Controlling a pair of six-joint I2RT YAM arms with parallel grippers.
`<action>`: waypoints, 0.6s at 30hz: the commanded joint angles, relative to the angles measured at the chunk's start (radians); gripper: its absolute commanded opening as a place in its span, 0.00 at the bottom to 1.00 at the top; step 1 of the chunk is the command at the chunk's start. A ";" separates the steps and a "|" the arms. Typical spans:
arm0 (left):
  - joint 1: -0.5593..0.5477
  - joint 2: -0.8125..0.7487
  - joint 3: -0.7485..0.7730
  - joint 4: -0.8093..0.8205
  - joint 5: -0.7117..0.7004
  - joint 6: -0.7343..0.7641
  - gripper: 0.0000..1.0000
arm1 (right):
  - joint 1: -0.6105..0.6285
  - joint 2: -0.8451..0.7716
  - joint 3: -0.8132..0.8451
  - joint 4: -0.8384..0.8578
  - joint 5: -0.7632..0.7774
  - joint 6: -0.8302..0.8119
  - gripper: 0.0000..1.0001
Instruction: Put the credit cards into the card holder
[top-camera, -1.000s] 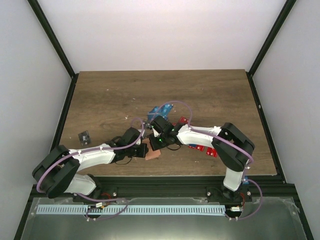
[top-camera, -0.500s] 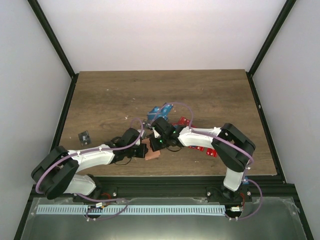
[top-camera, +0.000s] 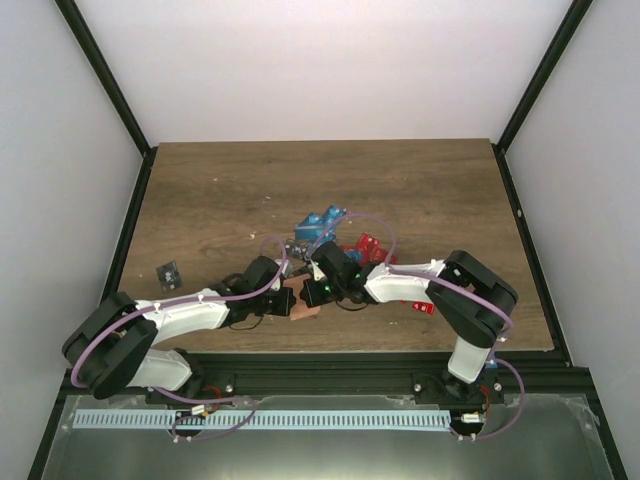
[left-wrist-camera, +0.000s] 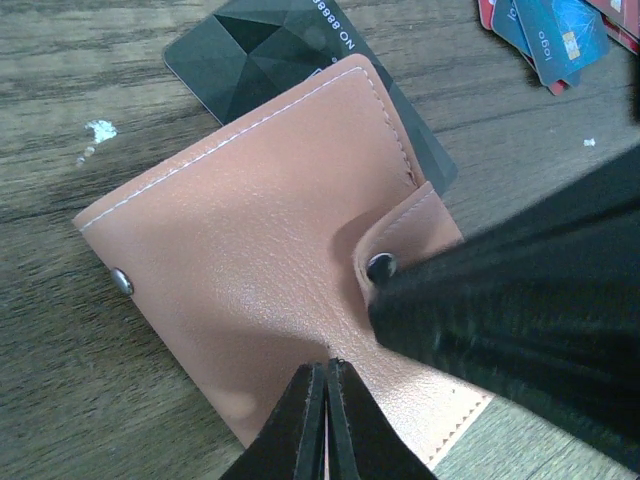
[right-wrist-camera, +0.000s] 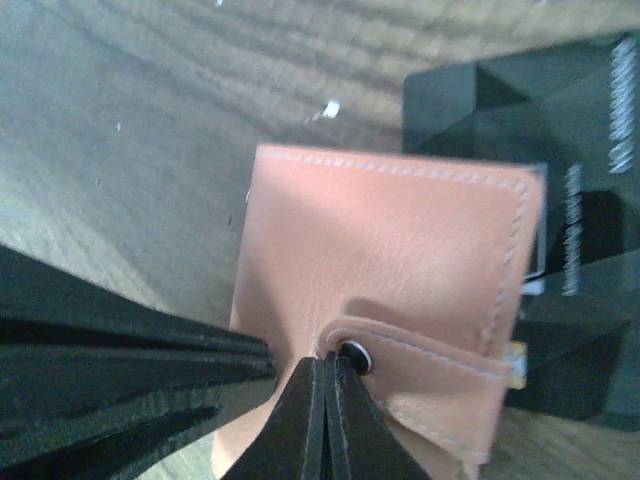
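We are counting one tan leather card holder (left-wrist-camera: 260, 230), lying flat near the front edge of the bench (top-camera: 220, 190) and overlapping a black card (left-wrist-camera: 260, 50). Both claws are closed. The left claw (left-wrist-camera: 318, 400) is touching the holder's face, and the right claw (right-wrist-camera: 325, 385) is meeting its snap tab (right-wrist-camera: 420, 365). A lone black card (top-camera: 169, 272) is lying well to the left. Blue cards (top-camera: 320, 222) and red cards (top-camera: 365, 245) are overlapping behind, too heaped for us to count. The bench is dark wood and white walls (top-camera: 320, 70) are enclosing it.

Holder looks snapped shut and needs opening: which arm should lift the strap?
Likely right: the right jaws, closed, sit at the snap strap; the left jaws, closed, rest on the card holder away from it.
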 joint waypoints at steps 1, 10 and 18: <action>-0.004 -0.008 -0.011 -0.013 -0.014 0.006 0.05 | 0.030 0.080 -0.131 -0.143 -0.102 0.057 0.01; -0.004 -0.015 -0.011 -0.034 -0.024 0.010 0.05 | -0.012 0.066 -0.243 -0.029 -0.151 0.113 0.01; -0.003 -0.028 0.013 -0.039 -0.004 0.029 0.05 | -0.023 -0.041 -0.155 -0.011 -0.247 0.053 0.22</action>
